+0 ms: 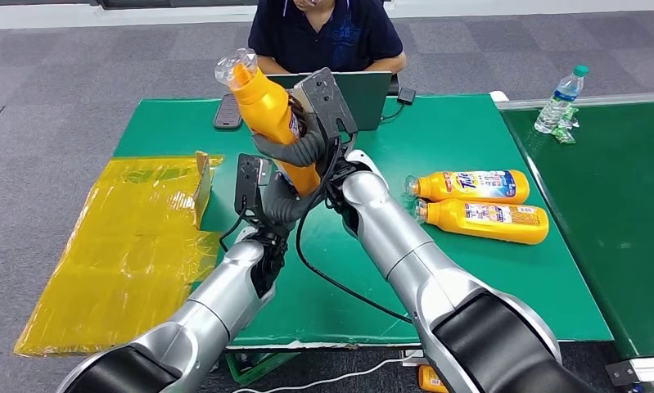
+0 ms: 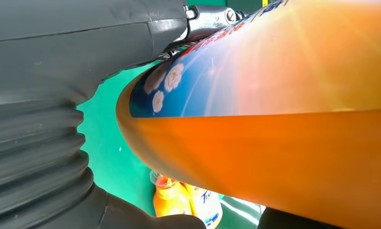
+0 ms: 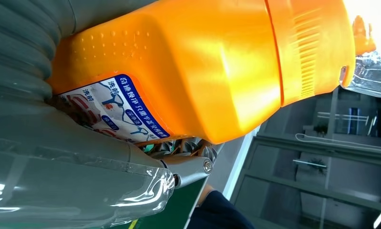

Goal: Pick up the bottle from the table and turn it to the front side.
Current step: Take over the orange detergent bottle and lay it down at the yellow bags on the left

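So the orange detergent bottle point(image 1: 268, 110) is up off the green table point(image 1: 471, 270), tilted with its clear cap point(image 1: 235, 65) pointing up and away from me toward the person point(image 1: 327, 33) sitting at the laptop point(image 1: 364, 94). The body is opaque orange plastic as far as I can see. My right hand point(image 1: 303, 147) is wrapped around the middle of it, fingers closed on the body, and my left hand point(image 1: 278, 205) grips it lower down near the base. From my left wrist the blue label with white flowers point(image 2: 167, 78) is right up against the camera, too close to read. From my right wrist I get the plain orange side plus a label corner with blue print point(image 3: 117, 109); my fingers are large in front of the bottle there.

Two more orange bottles point(image 1: 479, 203) lie on their sides on the table to my right, touching each other. A clear water bottle point(image 1: 561, 98) stands on the next table, a dark phone point(image 1: 227, 110) sits near the laptop, and yellow plastic sheeting point(image 1: 127, 246) hangs over the table's left edge.
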Controlling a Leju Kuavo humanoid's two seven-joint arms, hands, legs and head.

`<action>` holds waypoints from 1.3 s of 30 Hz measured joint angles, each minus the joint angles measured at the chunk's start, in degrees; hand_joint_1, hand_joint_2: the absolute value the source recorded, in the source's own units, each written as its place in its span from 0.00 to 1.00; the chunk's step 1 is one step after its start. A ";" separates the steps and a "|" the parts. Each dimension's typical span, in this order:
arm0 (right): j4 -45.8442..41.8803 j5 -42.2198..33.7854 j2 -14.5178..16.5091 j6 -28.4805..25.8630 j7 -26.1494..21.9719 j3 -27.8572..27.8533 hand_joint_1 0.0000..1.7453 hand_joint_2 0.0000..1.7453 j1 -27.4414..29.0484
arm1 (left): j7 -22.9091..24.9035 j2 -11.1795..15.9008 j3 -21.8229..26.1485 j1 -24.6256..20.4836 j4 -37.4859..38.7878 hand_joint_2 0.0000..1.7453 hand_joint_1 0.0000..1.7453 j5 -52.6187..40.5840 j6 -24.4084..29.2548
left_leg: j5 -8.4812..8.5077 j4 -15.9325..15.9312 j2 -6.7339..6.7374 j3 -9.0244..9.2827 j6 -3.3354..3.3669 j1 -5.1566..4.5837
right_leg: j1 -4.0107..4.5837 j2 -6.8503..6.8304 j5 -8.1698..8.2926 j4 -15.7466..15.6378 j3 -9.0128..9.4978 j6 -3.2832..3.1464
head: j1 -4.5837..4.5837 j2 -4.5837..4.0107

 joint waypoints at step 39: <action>-0.05 -4.61 -0.30 -1.47 -0.59 4.13 1.00 1.00 -1.44 | -0.57 0.75 -6.73 -2.36 -0.14 1.00 1.00 11.92 -0.29 | 0.00 0.01 0.03 0.02 0.00 0.00 | 0.00 0.03 0.01 0.00 -0.01 0.00 | 0.01 -0.02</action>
